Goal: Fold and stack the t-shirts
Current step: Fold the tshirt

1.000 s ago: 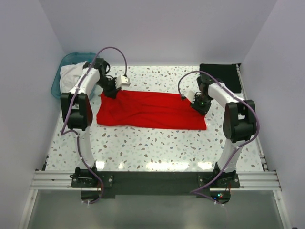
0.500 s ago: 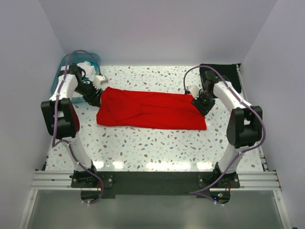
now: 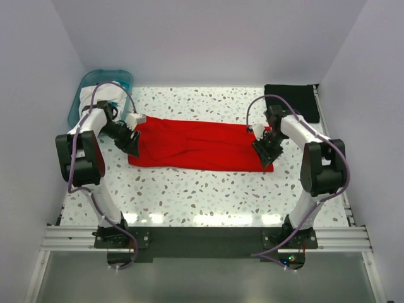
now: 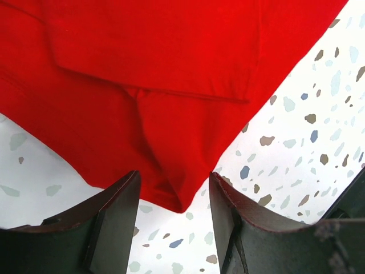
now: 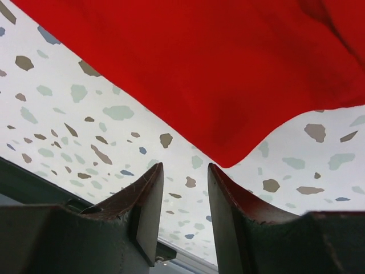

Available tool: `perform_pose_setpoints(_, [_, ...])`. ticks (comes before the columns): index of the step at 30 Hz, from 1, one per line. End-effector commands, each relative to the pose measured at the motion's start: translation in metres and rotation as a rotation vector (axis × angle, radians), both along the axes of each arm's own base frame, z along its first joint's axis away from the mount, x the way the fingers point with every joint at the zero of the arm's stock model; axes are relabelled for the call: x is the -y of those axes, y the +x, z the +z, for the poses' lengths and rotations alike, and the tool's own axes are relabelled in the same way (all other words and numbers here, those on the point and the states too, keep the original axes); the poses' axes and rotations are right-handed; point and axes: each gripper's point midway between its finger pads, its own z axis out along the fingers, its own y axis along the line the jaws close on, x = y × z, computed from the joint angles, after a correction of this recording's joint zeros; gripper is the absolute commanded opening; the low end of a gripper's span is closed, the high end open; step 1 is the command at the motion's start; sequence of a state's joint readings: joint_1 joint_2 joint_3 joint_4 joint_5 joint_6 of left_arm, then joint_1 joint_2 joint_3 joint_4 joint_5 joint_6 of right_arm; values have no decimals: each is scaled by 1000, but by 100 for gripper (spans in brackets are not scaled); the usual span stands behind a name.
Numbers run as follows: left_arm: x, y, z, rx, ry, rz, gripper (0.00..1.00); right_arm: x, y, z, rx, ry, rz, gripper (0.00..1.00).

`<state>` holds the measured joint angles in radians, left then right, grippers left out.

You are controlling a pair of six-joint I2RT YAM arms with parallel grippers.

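The red t-shirt (image 3: 202,145) lies flat on the speckled table as a long folded band running left to right. My left gripper (image 3: 133,144) is low at its left end and open; in the left wrist view the red t-shirt (image 4: 142,68) ends in a corner that sits loose between the jaws of the left gripper (image 4: 174,185). My right gripper (image 3: 266,152) is open at the right end; there the red t-shirt (image 5: 217,68) tapers to a corner just ahead of the right gripper (image 5: 183,171), untouched. The black t-shirt (image 3: 291,98) lies folded at the back right.
A teal basin (image 3: 85,85) with white cloth (image 3: 95,98) in it stands at the back left, close behind my left arm. White walls close in the table (image 3: 202,196) on three sides. A metal rail (image 3: 202,237) runs along the near edge.
Both grippers have opened and let go of the red t-shirt. The left one swung from the shirt's back-left edge toward its near-left corner; the right one moved nearer along the right end.
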<state>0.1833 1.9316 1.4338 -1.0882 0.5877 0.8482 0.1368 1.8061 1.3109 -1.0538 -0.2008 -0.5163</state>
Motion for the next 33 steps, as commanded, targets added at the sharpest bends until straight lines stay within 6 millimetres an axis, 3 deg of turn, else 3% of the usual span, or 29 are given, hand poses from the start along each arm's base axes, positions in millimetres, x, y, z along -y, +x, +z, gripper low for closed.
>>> perform_pose_setpoints(1, [1, 10, -1, 28, -23, 25, 55, 2, 9, 11, 42, 3, -125, 41])
perform_pose_setpoints(6, [0, 9, -4, 23, -13, 24, 55, 15, 14, 15, 4, 25, -284, 48])
perform_pose_setpoints(12, [0, 11, -5, 26, -14, 29, 56, 26, 27, 2, -71, 92, -486, 51])
perform_pose_setpoints(24, [1, 13, -9, 16, -24, 48, 56, 22, 21, -24, -192, 109, -548, 47])
perform_pose_setpoints(33, [2, 10, -13, -3, -27, 48, 53, 19, 21, -19, -220, 136, -561, 34])
